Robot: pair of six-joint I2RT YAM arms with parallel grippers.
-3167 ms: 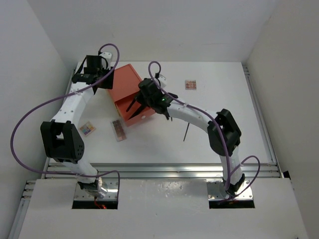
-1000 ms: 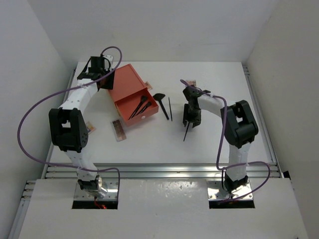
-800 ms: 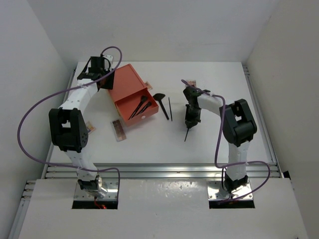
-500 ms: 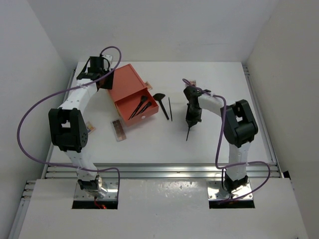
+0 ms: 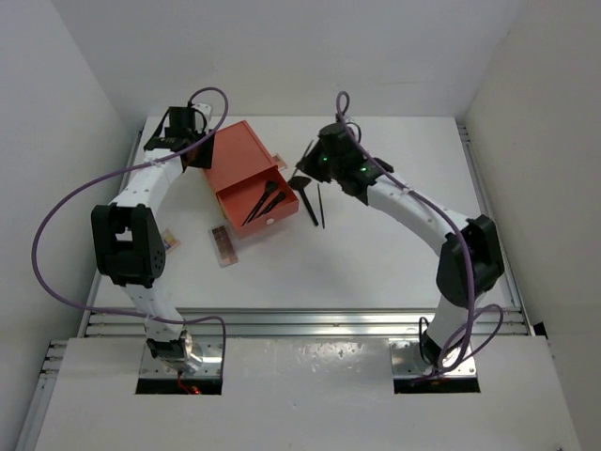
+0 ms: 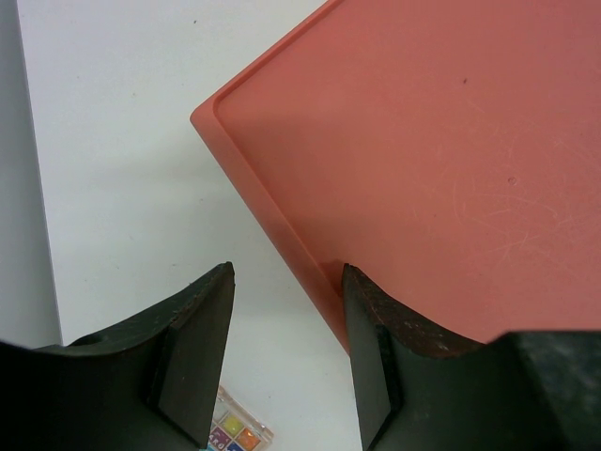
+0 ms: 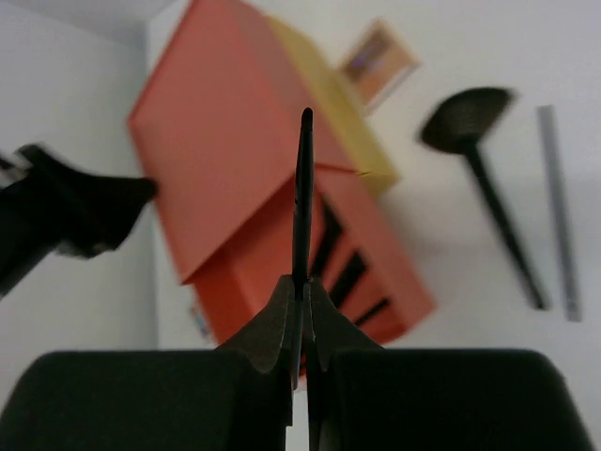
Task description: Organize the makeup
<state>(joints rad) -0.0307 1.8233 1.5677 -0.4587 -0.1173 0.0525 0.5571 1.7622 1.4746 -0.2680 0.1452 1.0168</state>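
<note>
Right arm: reaches from its base at the near right, elbow high, forearm stretched far-left across the table [image 5: 394, 272]. The right gripper [image 7: 300, 287] hangs over the gap between the orange drawer box [image 5: 239, 160] and the loose tools, angled down toward the box. Its jaws are clenched on a slim black stick [image 7: 302, 188], gripped near its middle; the free tip points at the box front. The stick is clear of the table. Left arm: folded upright along the left edge, with the left gripper [image 6: 286, 282] at the box's far-left corner. Its jaws stand apart and grasp nothing. The box's edge runs between them, the left pad [image 6: 192, 352] is clear of it, and contact at the other pad cannot be told. The drawer [image 5: 258, 211] is pulled out toward the near right, with black brushes [image 5: 263, 200] lying in it. On the table just right of the drawer lies a fan brush [image 5: 305, 193], and a thin stick [image 5: 320, 205] lies beside it. A pink-brown palette [image 5: 223, 246] sits near the drawer's near corner, and a second palette [image 7: 380, 61] lies just behind the box. A multicoloured palette [image 6: 239, 432] lies beside the left arm.
</note>
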